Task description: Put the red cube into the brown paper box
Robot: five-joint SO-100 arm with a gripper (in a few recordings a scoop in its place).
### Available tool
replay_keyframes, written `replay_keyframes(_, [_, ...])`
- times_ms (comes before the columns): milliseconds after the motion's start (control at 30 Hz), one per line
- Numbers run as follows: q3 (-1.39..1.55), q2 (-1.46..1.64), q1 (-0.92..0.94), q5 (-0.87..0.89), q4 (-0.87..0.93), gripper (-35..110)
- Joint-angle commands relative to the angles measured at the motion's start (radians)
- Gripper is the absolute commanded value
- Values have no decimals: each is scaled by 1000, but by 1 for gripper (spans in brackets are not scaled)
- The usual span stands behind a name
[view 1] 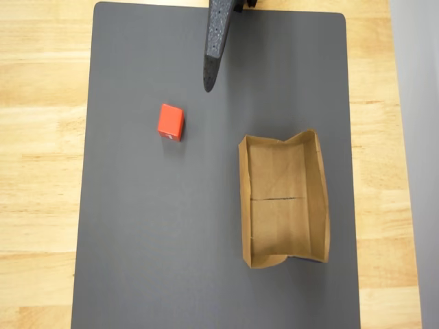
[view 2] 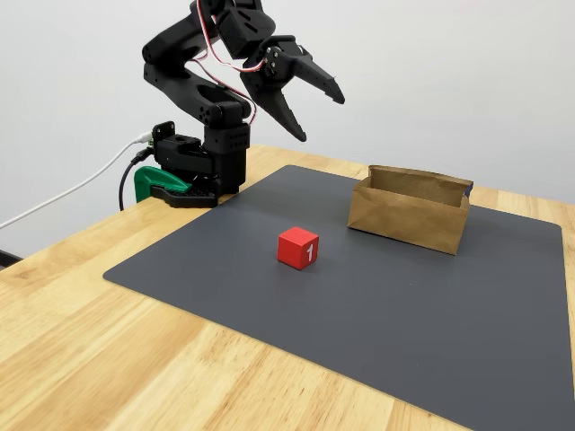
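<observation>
The red cube (view 1: 170, 122) (view 2: 297, 247) rests on the dark grey mat, left of the mat's middle in the overhead view; a white "1" shows on one side face in the fixed view. The brown paper box (view 1: 283, 200) (view 2: 411, 210) stands open-topped on the mat, apart from the cube, with nothing inside and a fold line across its floor. My black gripper (view 2: 319, 115) hangs high above the mat's far end, its two fingers spread open and holding nothing. From overhead one finger (view 1: 214, 51) points down toward the mat, above and right of the cube.
The dark grey mat (view 1: 137, 260) (view 2: 377, 314) covers most of a light wooden table (view 1: 41, 171) (view 2: 108, 359). The arm's base with a green clamp (view 2: 157, 184) is fixed at the table's far left corner in the fixed view, with cables trailing off.
</observation>
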Motion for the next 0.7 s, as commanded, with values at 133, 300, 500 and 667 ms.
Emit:
replay_keyframes(133, [-193,-256,78,-3,127,41])
replay_keyframes(300, [-316,-417,138,-2,225,42])
replay_keyframes(500, [-405,-558,210,-26,238,42])
replay_keyframes(667, [-471,-730,242,-55,236,41])
